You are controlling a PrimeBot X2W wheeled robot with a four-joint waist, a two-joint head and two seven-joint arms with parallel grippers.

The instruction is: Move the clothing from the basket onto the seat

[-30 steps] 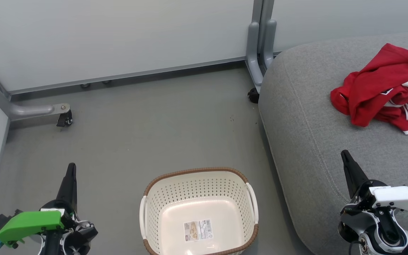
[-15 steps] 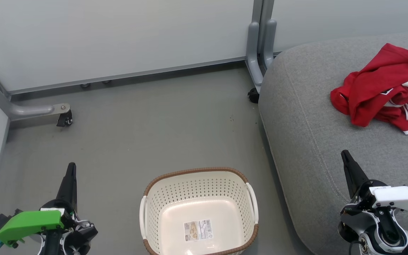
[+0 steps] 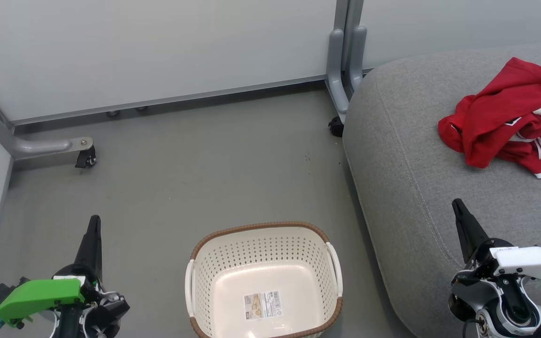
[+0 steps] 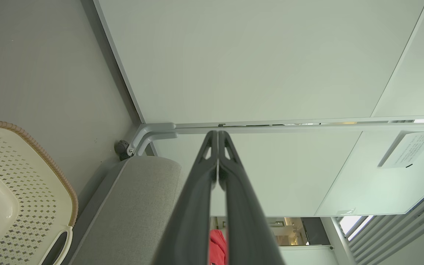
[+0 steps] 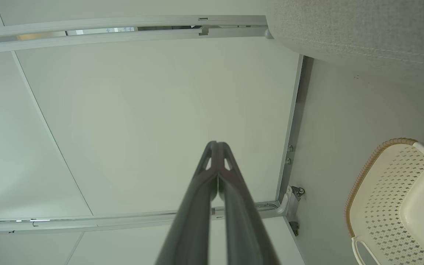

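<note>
The clothing (image 3: 505, 126) is lying in a crumpled red heap on the seat (image 3: 416, 188), toward its far right side. Whether it is one garment or several is hard to tell from here. The basket (image 3: 261, 251) is sitting on the floor (image 3: 195, 164) just left of the seat, its bottom showing a barcode sticker (image 3: 262, 305). The left gripper (image 3: 94, 224) is hovering over the floor left of the basket, fingers pressed together. The right gripper (image 3: 457, 205) is hanging over the seat's near edge, fingers likewise pressed together.
</note>
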